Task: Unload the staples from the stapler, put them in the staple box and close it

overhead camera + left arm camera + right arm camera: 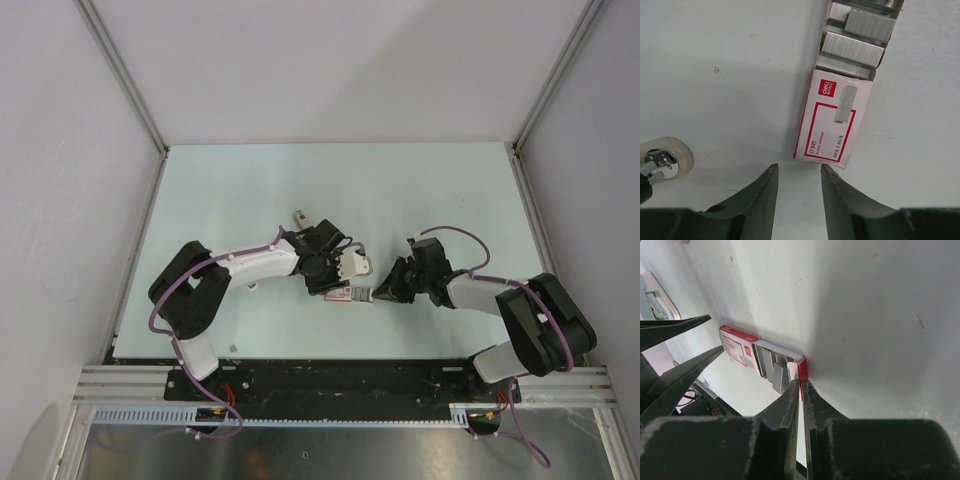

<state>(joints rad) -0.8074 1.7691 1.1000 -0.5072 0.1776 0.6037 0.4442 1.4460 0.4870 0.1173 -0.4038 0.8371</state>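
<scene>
A small silver-and-black thing [301, 216] lies on the table just behind my left wrist; it looks like the stapler but is too small to be sure. It shows in part in the left wrist view. A red-and-white staple box [832, 120] lies between the grippers with its tray pulled out, and grey staple strips [855, 45] lie in the tray. My left gripper [799, 170] is open and empty, its tips just short of the box's near end. My right gripper [801, 385] is shut on the tray's red end flap [802, 367].
The beige round end of the stapler-like thing with a shiny metal centre [662, 160] sits at the left edge of the left wrist view. The pale green table [250, 190] is walled by white panels at the back and sides. Both grippers [365, 280] meet near the table's middle front.
</scene>
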